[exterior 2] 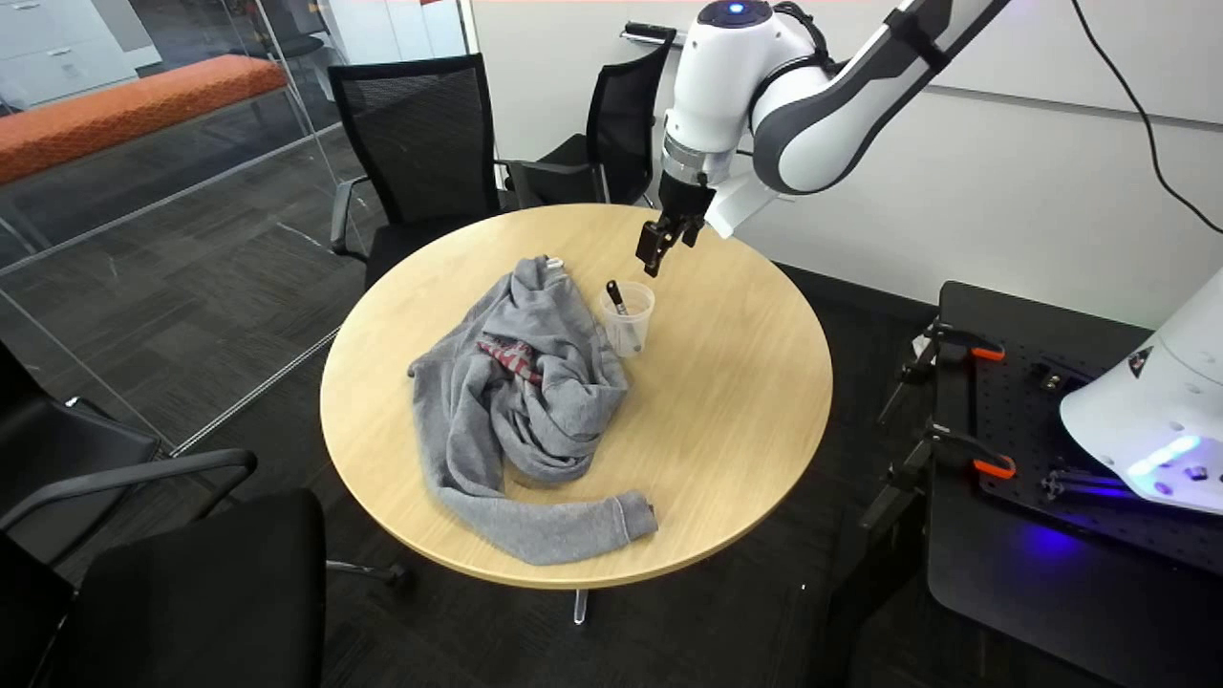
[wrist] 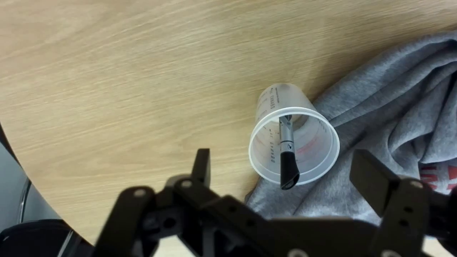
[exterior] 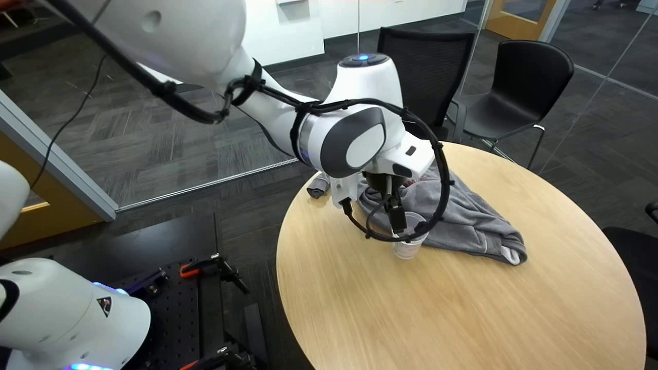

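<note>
the gripper [wrist: 282, 162] stands with its two dark fingers [wrist: 202, 166] spread wide apart from each other, and it has hold of nothing. it hangs above the round wooden table [exterior 2: 726, 411], near to a translucent cup [wrist: 316, 148], and in an exterior view one can see a gap between the cup and the fingers. the cup stands upright on the table, and there are printed markings on its wall. inside it leans a pen [wrist: 287, 150] with a silver body, and the black end of this pen comes out over the rim. just beside the cup lies a crumpled grey garment [exterior 2: 564, 411], with one sleeve stretched out along the table; if cup and garment touch, i cannot tell. a red and white patch [exterior 2: 511, 356] shows among the folds. the white arm [exterior: 354, 139] reaches over from a black stand [exterior 2: 1032, 583], on which clamps [exterior 2: 996, 468] with orange parts are fixed. around the table there are black chairs [exterior 2: 420, 134], and in an exterior view an orange bench [exterior 2: 143, 107] is seen further back.
</note>
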Tool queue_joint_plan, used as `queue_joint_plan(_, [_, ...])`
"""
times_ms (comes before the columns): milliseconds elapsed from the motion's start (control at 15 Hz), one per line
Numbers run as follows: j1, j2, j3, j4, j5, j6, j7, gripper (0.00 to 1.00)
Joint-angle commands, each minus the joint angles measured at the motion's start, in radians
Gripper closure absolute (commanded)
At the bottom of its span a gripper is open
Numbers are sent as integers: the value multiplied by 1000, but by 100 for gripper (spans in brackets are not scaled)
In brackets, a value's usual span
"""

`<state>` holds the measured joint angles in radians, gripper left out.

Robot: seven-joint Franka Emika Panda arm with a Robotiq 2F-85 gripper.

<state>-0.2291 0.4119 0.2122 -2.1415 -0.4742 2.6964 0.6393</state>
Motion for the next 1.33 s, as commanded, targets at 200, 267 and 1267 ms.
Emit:
queue_joint_plan(200, [279,99,-251,103,177,-21,-104,0])
queue_joint_plan(267, [297,110,-266,111,196,-21,-117,0])
queue_joint_plan(1267, [324,228,-305,248,332,-16,-309,52])
